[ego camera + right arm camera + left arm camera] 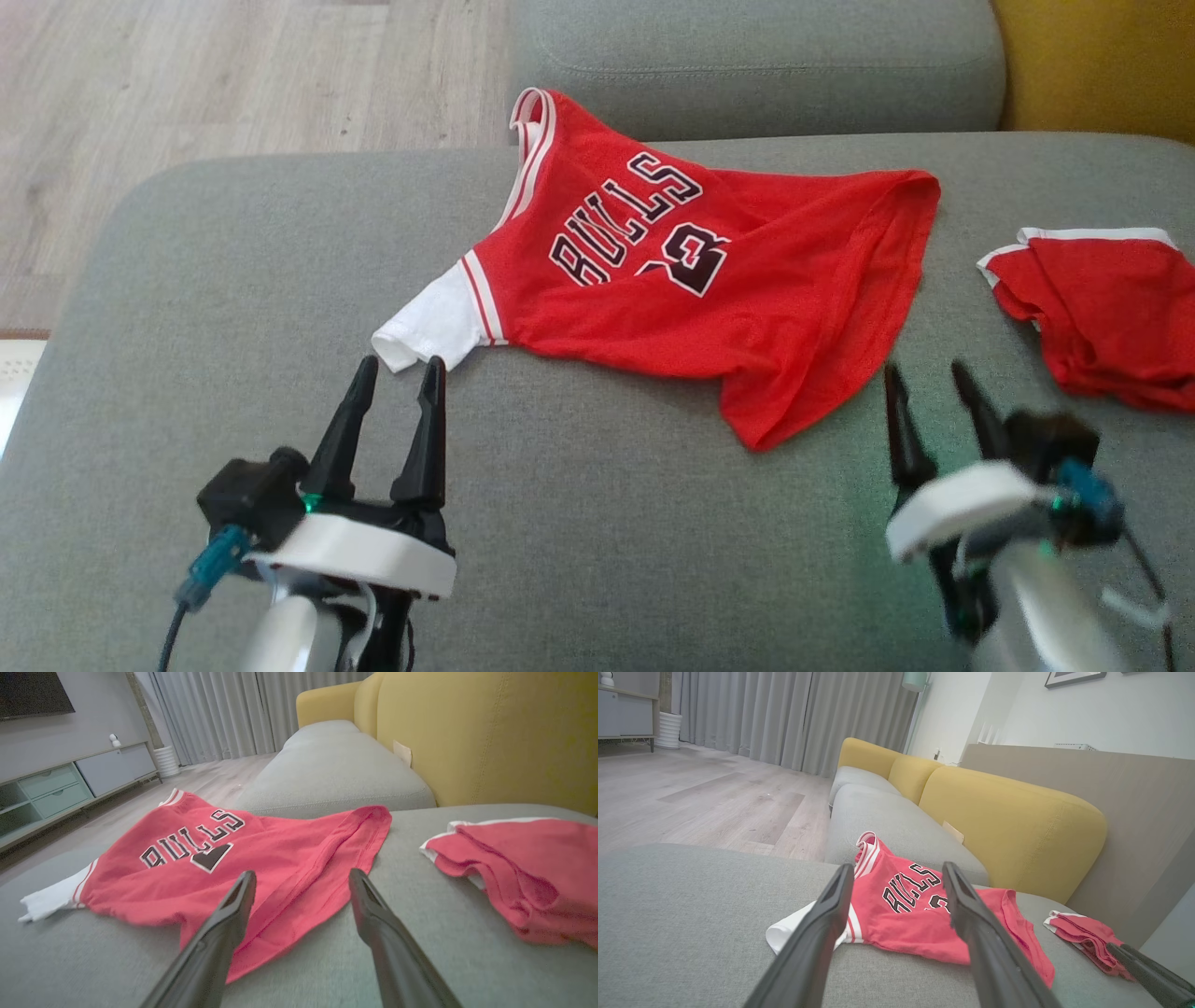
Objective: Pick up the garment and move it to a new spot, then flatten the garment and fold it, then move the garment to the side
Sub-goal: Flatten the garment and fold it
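On the grey sofa seat [233,308], the red jersey [766,308] lies spread but rumpled. Its white sleeve [429,329] lies just beyond the left tool [401,371], and the right tool [926,373] hovers just beside its near edge. Both tools have fingers apart and hold nothing. A second red garment [1102,308] lies apart on the right.

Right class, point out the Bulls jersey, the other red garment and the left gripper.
Bulls jersey [794,280], head view, plain red body.
other red garment [1102,299], head view, middle.
left gripper [401,362], head view, between its fingertips.
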Motion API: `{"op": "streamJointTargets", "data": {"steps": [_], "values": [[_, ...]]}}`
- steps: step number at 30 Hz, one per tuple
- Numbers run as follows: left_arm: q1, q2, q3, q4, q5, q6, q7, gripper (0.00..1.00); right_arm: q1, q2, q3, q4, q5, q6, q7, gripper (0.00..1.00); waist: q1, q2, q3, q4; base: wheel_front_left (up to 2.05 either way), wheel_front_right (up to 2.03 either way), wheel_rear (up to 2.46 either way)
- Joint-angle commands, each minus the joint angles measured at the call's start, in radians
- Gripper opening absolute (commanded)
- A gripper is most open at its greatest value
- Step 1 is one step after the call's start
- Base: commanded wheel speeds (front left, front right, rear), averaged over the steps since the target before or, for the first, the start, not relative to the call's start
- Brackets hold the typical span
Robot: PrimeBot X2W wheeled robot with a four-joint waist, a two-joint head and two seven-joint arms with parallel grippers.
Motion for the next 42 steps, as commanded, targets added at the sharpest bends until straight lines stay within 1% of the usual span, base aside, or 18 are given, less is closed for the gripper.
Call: {"op": "streamJointTargets", "data": {"steps": [1,4,5,8,12,15,20,23,26,30,34,38,42], "values": [[-0.017,0.006,0.040,-0.033,0.015,-0.001,-0.012,1.00,0.030,0.012,0.047,-0.084,0.014,-0.001,-0.002,1.00,0.0000,0.0000,-0.002,-0.001,0.00,0.00,0.00],[-0.014,0.006,0.040,-0.032,0.019,-0.003,-0.012,1.00,0.105,0.018,0.066,-0.160,0.022,-0.001,0.022,1.00,0.0000,0.0000,0.000,0.000,0.00,0.00,0.00],[-0.014,0.006,0.040,-0.032,0.019,-0.003,-0.012,1.00,0.105,0.018,0.066,-0.160,0.022,-0.001,0.022,1.00,0.0000,0.0000,0.000,0.000,0.00,0.00,0.00],[-0.018,0.006,0.036,-0.031,0.023,-0.007,-0.012,1.00,0.145,0.020,0.088,-0.230,0.012,-0.001,0.048,1.00,0.0000,0.0000,0.007,0.010,0.00,0.00,0.00],[-0.032,0.006,0.031,-0.031,0.024,-0.010,-0.012,1.00,0.161,0.021,0.111,-0.298,-0.005,-0.001,0.089,1.00,0.0000,0.0000,0.024,0.037,0.00,0.00,0.00],[-0.037,0.006,0.022,-0.029,0.022,-0.011,-0.012,1.00,0.162,0.020,0.153,-0.322,-0.044,-0.001,0.116,1.00,0.0000,0.0000,0.039,0.062,0.00,0.00,0.00],[-0.042,0.006,0.011,-0.023,0.019,-0.010,-0.012,1.00,0.143,-0.004,0.220,-0.288,-0.095,-0.001,0.156,1.00,0.0000,0.0000,0.061,0.102,0.00,0.00,0.00],[-0.049,0.006,0.009,-0.021,0.019,-0.010,-0.012,1.00,0.120,-0.021,0.235,-0.245,-0.112,-0.001,0.170,1.00,0.0000,0.0000,0.072,0.124,0.00,0.00,0.00],[-0.055,0.006,0.006,-0.020,0.019,-0.009,-0.012,1.00,0.097,-0.030,0.228,-0.193,-0.116,-0.001,0.182,1.00,0.0000,0.0000,0.077,0.142,0.00,0.00,0.00],[-0.056,0.006,0.003,-0.021,0.017,-0.008,-0.012,1.00,0.081,-0.006,0.136,-0.141,-0.059,-0.001,0.186,1.00,0.0000,0.0000,0.080,0.154,0.00,0.00,0.00],[-0.050,0.006,0.004,-0.023,0.016,-0.004,-0.012,1.00,0.088,0.014,0.052,-0.119,-0.029,-0.001,0.202,1.00,0.0000,0.0000,0.081,0.155,0.00,0.00,0.00],[-0.045,0.006,0.006,-0.023,0.014,-0.001,-0.012,1.00,0.105,0.020,0.061,-0.117,0.004,-0.001,0.218,1.00,0.0000,0.0000,0.081,0.141,0.00,0.00,0.00],[-0.050,0.006,-0.001,-0.020,0.009,0.000,-0.012,1.00,0.112,0.021,0.097,-0.119,0.158,-0.001,0.249,1.00,0.0000,0.0000,0.077,0.135,0.00,0.00,0.00]]}}
